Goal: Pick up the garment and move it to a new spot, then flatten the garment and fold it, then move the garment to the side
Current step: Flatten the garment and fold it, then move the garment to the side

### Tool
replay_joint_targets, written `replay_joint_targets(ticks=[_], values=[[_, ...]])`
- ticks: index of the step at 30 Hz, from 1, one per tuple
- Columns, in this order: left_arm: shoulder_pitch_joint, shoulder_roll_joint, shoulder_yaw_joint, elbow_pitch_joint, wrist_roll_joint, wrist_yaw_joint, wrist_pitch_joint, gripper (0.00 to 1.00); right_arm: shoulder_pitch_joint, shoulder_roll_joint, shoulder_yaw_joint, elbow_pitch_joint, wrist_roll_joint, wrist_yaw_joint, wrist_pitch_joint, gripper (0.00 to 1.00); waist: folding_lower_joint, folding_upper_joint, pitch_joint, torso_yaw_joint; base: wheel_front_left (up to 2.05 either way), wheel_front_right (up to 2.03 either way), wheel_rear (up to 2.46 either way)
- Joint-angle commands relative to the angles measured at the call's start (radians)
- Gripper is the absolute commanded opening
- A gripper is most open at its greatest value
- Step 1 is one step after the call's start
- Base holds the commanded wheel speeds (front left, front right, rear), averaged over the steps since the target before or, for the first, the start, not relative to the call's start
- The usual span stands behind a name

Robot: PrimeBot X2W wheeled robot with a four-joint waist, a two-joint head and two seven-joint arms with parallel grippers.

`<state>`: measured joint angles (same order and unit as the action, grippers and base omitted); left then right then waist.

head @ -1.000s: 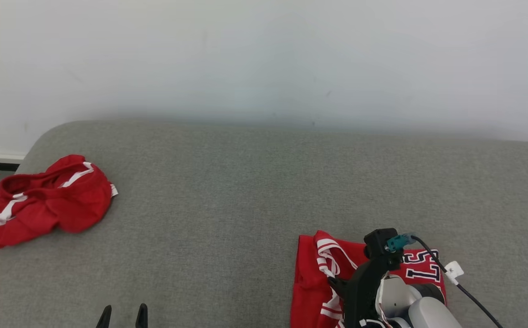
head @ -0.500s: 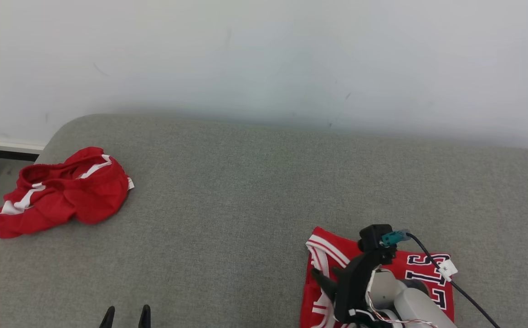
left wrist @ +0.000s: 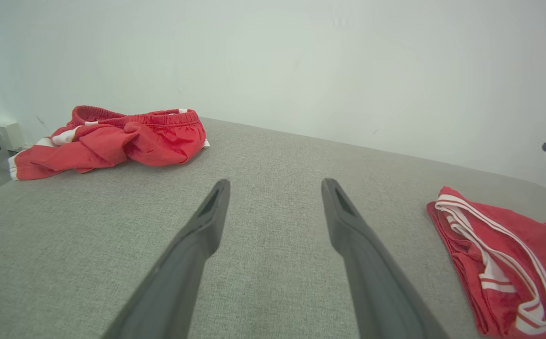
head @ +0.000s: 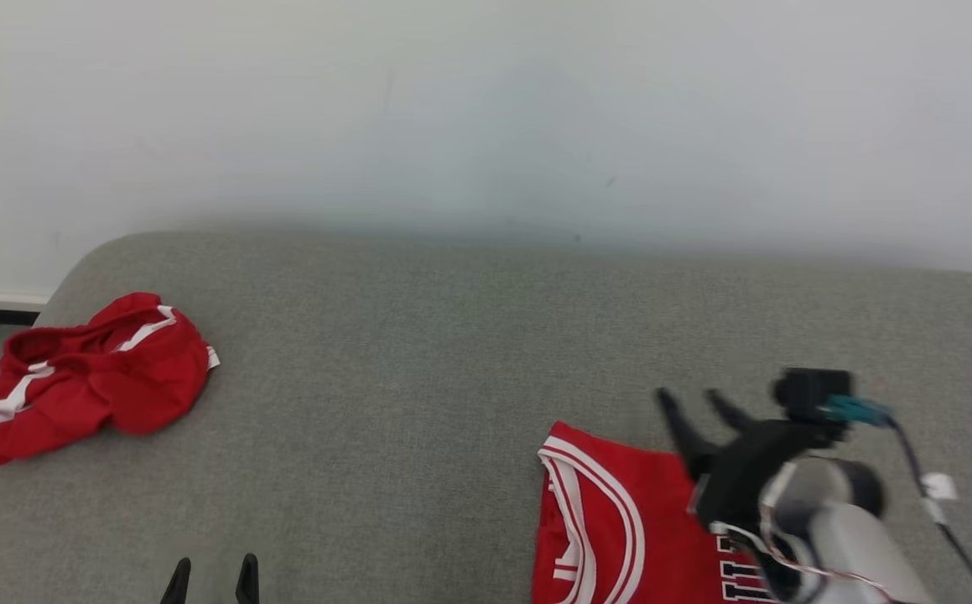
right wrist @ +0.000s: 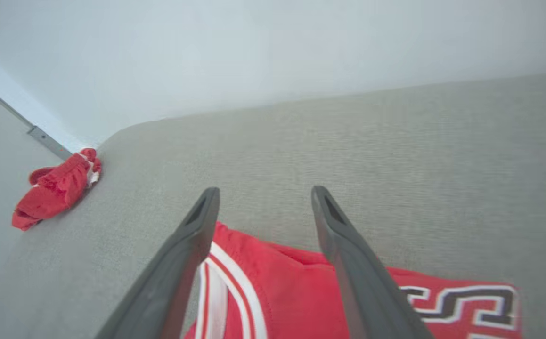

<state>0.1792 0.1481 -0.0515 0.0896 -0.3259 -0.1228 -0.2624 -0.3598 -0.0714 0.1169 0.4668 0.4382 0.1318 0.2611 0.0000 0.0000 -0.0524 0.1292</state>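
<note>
fingers on your right gripper (head: 686, 396) stand spread, holding nothing, at lower right; the folded red jersey (head: 620, 520) lies under them, tips over the grey cushion (head: 418, 352) beyond. your left gripper (head: 209, 580) gapes empty, bottom left.

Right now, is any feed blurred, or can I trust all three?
Head view: the right gripper and its pale forearm are motion-smeared; the folded red jersey with white trim is fairly sharp. Left wrist view: crisp, evenly lit, no glare. Right wrist view: slightly soft, the jersey's lettering distinct.
</note>
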Motion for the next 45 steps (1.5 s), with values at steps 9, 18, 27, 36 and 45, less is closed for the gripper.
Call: replay_joint_targets(ticks=[9,18,27,36,45], values=[[0.026,-0.035,0.045,-0.032,0.024,0.007,-0.003,1.0,0.296,-0.052,-0.241,-0.348,-0.232,-0.002,-0.15,1.0,0.0,0.0,-0.025,-0.08,0.0,0.0,0.0],[0.022,-0.049,0.056,-0.054,0.047,-0.004,-0.003,1.0,0.477,-0.068,-0.24,-0.427,-0.254,-0.002,-0.34,1.0,0.0,0.0,-0.047,-0.14,0.0,0.0,0.0],[0.066,-0.041,0.073,-0.038,0.022,-0.007,-0.003,1.0,0.515,-0.06,-0.169,-0.351,-0.278,-0.002,-0.412,1.0,0.0,0.0,-0.073,-0.166,0.0,0.0,0.0],[0.082,-0.025,0.053,-0.025,0.008,-0.008,-0.003,1.0,0.489,-0.039,-0.182,-0.343,-0.278,-0.002,-0.428,1.0,0.0,0.0,-0.08,-0.158,0.0,0.0,0.0],[0.078,-0.018,0.043,-0.016,0.0,-0.008,-0.003,1.0,0.488,-0.023,-0.198,-0.337,-0.276,-0.002,-0.417,1.0,0.0,0.0,-0.077,-0.149,0.0,0.0,0.0]])
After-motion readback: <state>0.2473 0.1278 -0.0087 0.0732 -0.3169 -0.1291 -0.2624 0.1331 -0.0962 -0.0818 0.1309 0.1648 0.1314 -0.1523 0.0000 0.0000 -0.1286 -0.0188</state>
